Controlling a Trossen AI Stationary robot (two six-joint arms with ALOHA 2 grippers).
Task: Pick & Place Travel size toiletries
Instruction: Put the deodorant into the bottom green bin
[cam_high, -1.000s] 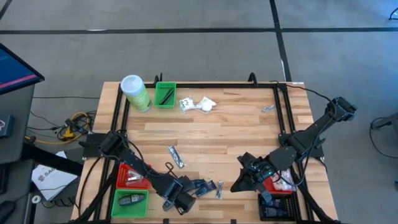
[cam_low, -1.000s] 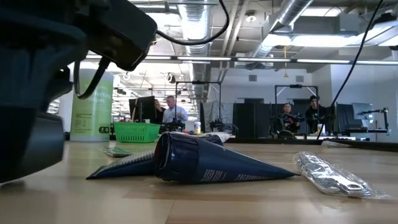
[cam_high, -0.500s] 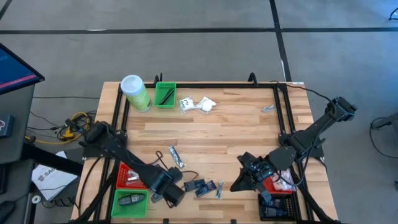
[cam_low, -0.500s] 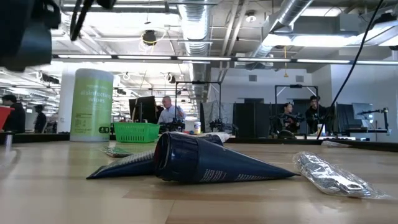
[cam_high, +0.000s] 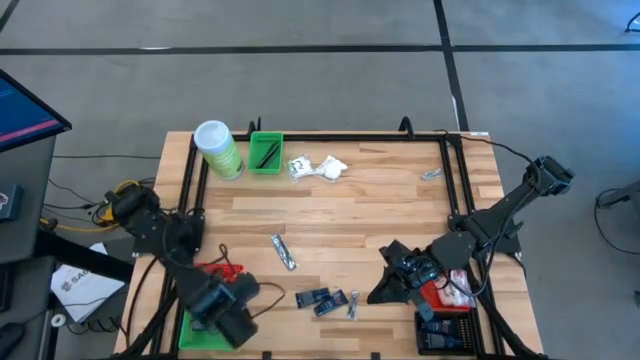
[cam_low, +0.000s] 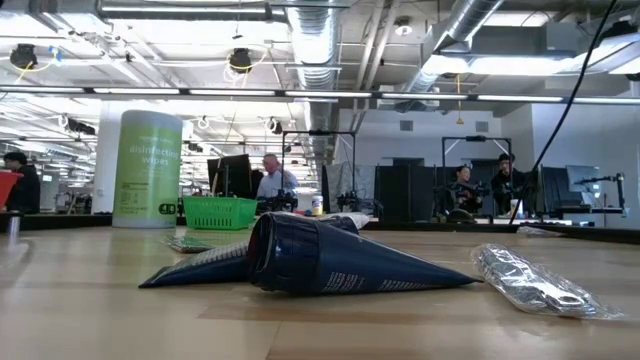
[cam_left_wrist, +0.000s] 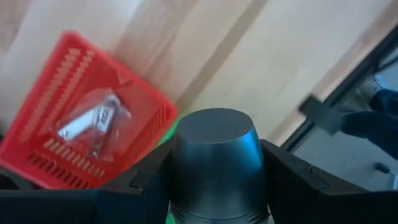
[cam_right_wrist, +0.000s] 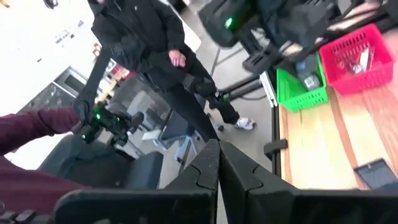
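**Left tool over the near-left bins**

Slatted wooden surface (cam_high: 380, 210). Left tool (cam_left_wrist: 217, 180) above green plastic bin (cam_high: 200, 330), clamped on black oval piece (cam_left_wrist: 214, 158). Right tool (cam_right_wrist: 219, 163) shut, empty. Dark blue flat packets (cam_high: 320, 298) mid-front; red plastic bin (cam_left_wrist: 81, 124) with clear-wrapped silvery packet (cam_left_wrist: 93, 121).

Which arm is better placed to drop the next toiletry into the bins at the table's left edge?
Left. Its hand grips a dark rounded cylindrical piece right above the red plastic bin and the green plastic bin. The right hand is shut and empty, across the table.
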